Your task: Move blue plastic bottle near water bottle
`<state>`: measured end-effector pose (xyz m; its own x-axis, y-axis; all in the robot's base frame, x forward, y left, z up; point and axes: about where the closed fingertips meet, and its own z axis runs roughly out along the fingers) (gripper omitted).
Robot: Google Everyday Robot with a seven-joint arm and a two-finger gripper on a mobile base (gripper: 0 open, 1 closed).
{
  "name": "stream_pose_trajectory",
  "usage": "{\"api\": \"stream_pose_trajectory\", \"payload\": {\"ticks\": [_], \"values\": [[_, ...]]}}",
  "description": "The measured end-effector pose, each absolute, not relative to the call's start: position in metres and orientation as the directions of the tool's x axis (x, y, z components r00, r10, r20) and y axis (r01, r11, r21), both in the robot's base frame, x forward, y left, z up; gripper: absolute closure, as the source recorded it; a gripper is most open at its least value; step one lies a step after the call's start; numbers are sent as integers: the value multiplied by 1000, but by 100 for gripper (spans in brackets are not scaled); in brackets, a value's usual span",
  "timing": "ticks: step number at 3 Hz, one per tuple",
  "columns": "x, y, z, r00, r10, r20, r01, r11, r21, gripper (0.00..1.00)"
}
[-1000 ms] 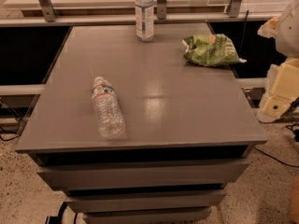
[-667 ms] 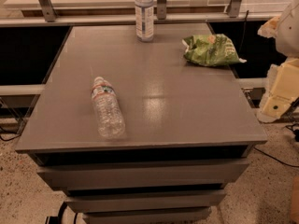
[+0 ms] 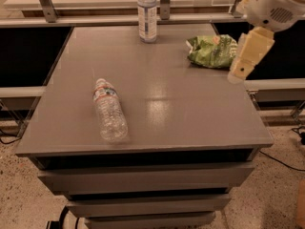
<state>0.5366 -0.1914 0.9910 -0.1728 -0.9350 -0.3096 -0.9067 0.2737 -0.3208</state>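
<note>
The blue plastic bottle (image 3: 147, 17) stands upright at the back edge of the grey table (image 3: 190, 118), with a white cap and a wide blue-and-white label. The water bottle (image 3: 109, 115), clear and ribbed with a narrow red, white and blue band near its neck, lies on its side at the front left, cap pointing away. My gripper (image 3: 240, 68) hangs from the white arm above the table's right edge, next to the green bag, far right of both bottles and holding nothing.
A crumpled green chip bag (image 3: 212, 50) lies at the back right of the table. A metal rail and posts (image 3: 164, 4) run behind the table. Drawers (image 3: 143, 180) sit below the tabletop.
The arm has swung back and to the left, from beside the table to over its right edge. Both bottles and the bag have not moved.
</note>
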Motion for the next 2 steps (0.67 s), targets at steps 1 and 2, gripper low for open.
{"api": "stream_pose_trajectory", "payload": {"ticks": [1,2], "values": [[599,-181,992,-203,-893,-401,-871,352,-342,0],[646,-166,986,-239,-812,-532,-821,462,-335,0]]}}
